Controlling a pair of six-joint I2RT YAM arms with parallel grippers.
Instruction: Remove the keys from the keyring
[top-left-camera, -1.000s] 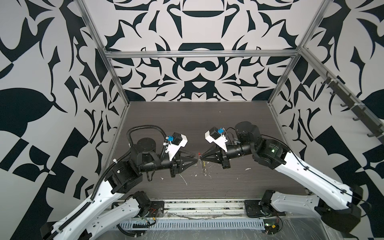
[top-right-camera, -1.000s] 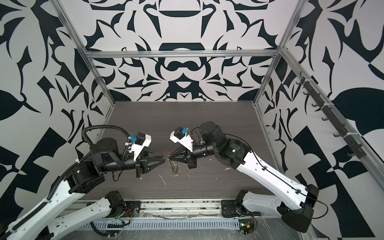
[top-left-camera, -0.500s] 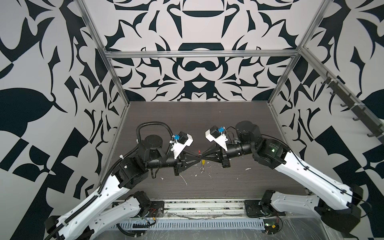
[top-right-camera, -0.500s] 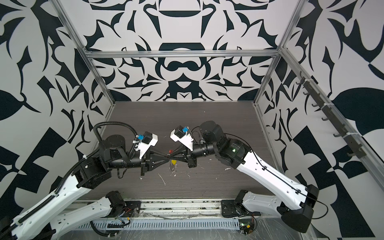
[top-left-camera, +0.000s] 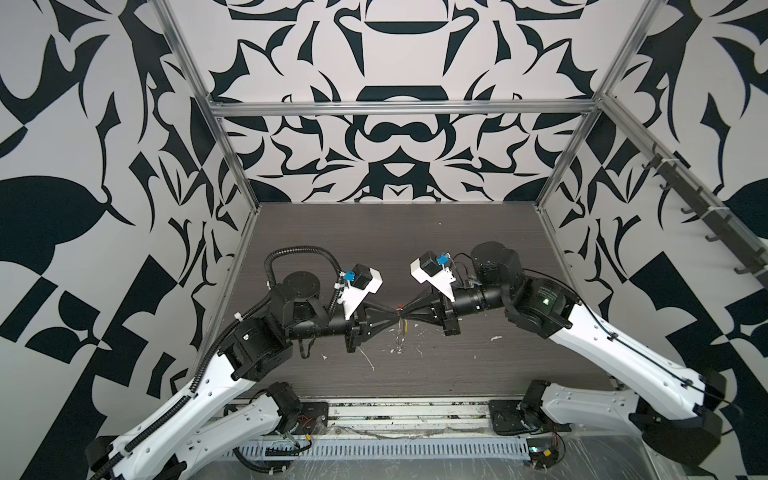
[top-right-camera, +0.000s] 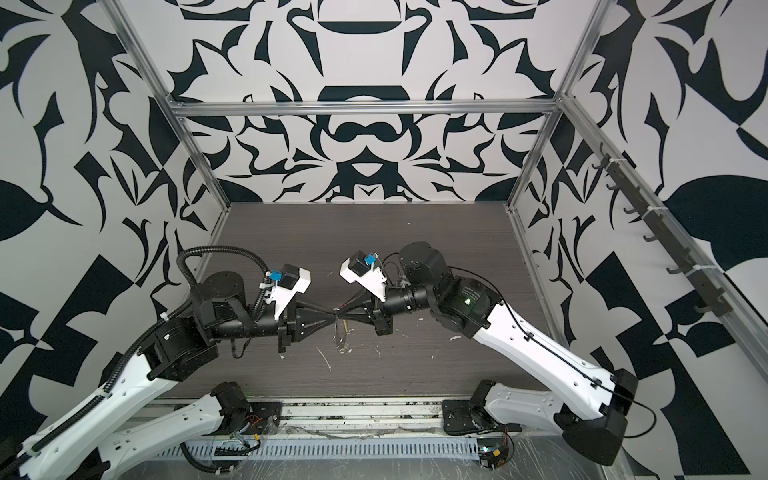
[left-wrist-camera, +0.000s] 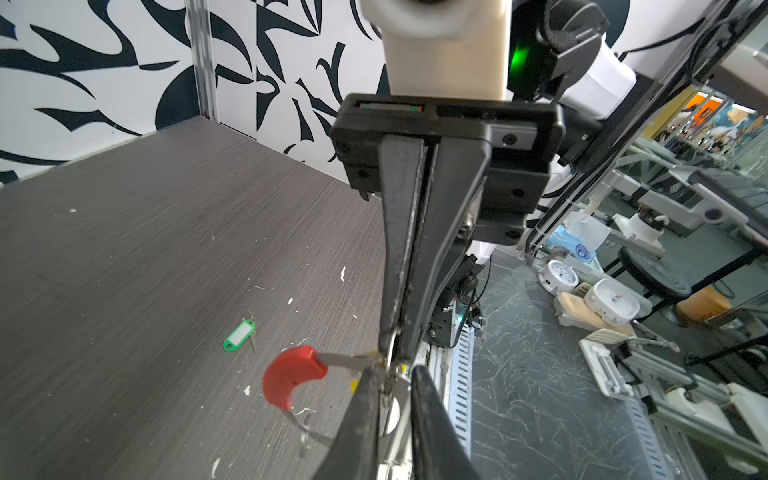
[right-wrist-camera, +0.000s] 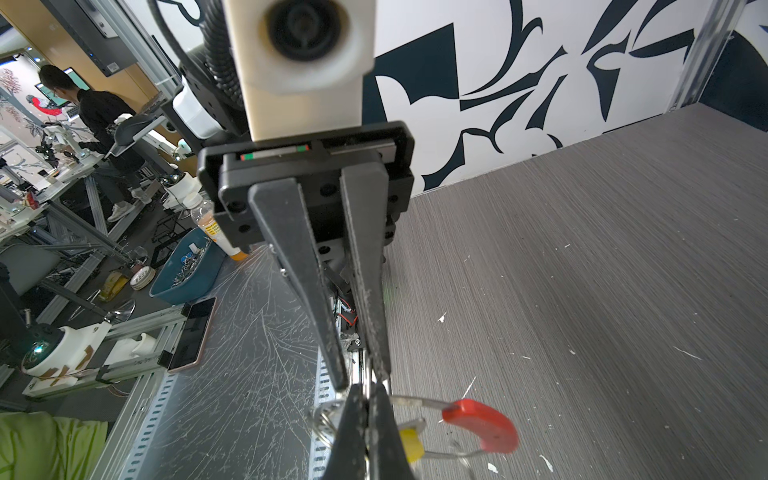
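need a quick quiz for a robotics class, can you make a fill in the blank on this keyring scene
1. The tag lying alone on the table is ___.
2. The right gripper is ___ on the keyring, holding it above the table.
3. Besides the red grip, the other coloured piece at the keyring is ___.

Missing words: green; shut; yellow
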